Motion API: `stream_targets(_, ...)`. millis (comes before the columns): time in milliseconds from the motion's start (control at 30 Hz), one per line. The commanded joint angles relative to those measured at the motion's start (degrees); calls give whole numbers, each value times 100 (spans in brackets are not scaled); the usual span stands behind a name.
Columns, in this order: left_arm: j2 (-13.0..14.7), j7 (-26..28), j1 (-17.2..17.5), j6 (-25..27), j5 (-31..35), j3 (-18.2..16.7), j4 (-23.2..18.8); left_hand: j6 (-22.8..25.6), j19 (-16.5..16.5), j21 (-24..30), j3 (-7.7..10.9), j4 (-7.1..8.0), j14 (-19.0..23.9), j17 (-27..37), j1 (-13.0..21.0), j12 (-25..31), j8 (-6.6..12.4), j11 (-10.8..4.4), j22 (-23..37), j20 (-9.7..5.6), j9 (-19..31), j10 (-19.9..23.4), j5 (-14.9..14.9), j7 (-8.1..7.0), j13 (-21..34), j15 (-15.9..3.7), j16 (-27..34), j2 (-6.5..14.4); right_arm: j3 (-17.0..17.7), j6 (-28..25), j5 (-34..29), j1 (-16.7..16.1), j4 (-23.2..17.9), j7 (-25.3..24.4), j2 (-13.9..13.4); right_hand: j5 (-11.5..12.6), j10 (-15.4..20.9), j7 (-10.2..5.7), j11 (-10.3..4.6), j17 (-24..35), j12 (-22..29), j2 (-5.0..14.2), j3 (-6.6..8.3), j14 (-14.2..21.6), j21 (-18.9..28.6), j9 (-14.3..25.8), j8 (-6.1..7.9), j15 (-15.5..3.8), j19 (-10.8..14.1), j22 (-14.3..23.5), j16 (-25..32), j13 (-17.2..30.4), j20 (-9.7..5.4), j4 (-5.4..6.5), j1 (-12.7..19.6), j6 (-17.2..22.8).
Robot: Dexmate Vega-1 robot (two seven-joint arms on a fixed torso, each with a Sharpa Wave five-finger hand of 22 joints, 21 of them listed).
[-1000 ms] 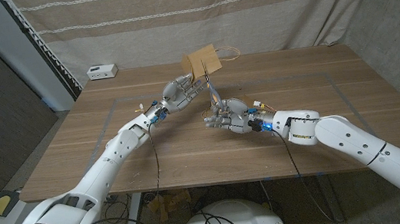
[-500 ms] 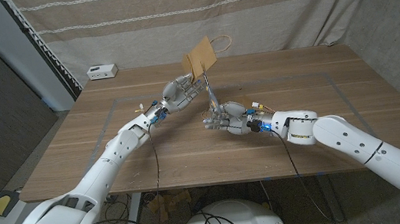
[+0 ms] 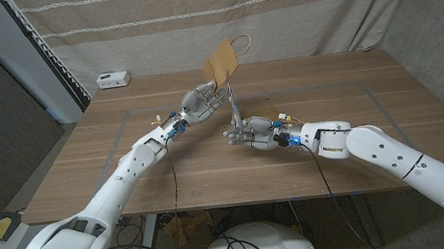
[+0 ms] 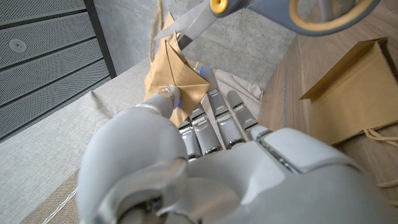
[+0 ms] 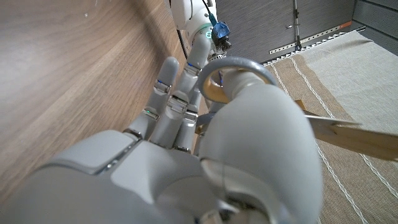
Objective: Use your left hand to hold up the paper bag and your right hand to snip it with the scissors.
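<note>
My left hand (image 3: 200, 101) holds the brown paper bag (image 3: 222, 61) up above the table's far middle, its cord handle toward the curtain. In the left wrist view the fingers (image 4: 211, 118) pinch folded brown paper (image 4: 177, 71). My right hand (image 3: 254, 132) grips the grey scissors (image 3: 234, 107) with the blades pointing up; the tips reach the bag's lower edge beside my left hand. The scissors' blade (image 4: 196, 20) touches the paper's corner, and the grey and yellow handles (image 4: 311, 15) sit close by. A grey scissor ring (image 5: 239, 67) sits over my right hand (image 5: 205, 162).
A small white box (image 3: 113, 79) sits at the table's back left corner. A striped curtain hangs behind the wooden table (image 3: 359, 123). A flat brown bag face with a cord handle (image 4: 348, 93) shows against wood; whether it is the same bag I cannot tell.
The left hand has raised the bag a little, so its handle now shows against the curtain. The right hand has moved slightly left, keeping the scissor tips at the bag.
</note>
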Motion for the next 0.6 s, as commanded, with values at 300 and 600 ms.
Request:
stream_targets(300, 36, 59, 163, 62, -71, 51, -267, 910, -21, 33, 51, 12, -26, 11, 75, 22, 42, -453, 16, -188, 88, 526, 28, -660, 41, -961, -5, 152, -44, -501, 136, 243, 19, -184, -86, -707, 884, 641, -202, -9, 56, 5, -749, 202, 161, -8, 491, -470, 284, -15, 400, -178, -565, 43, -210, 1561)
stream_targets(600, 87, 92, 244, 104, -106, 72, -407, 919, -16, 39, 53, 12, -30, 15, 66, -1, 40, -457, 14, -183, 83, 516, 27, -658, 32, -961, -8, 151, -83, -572, 92, 309, 53, -186, -84, -703, 1639, 653, -319, -434, 0, 31, -1218, 960, 117, 1021, 1292, -481, 470, -21, 424, -459, -743, 40, -203, 2050)
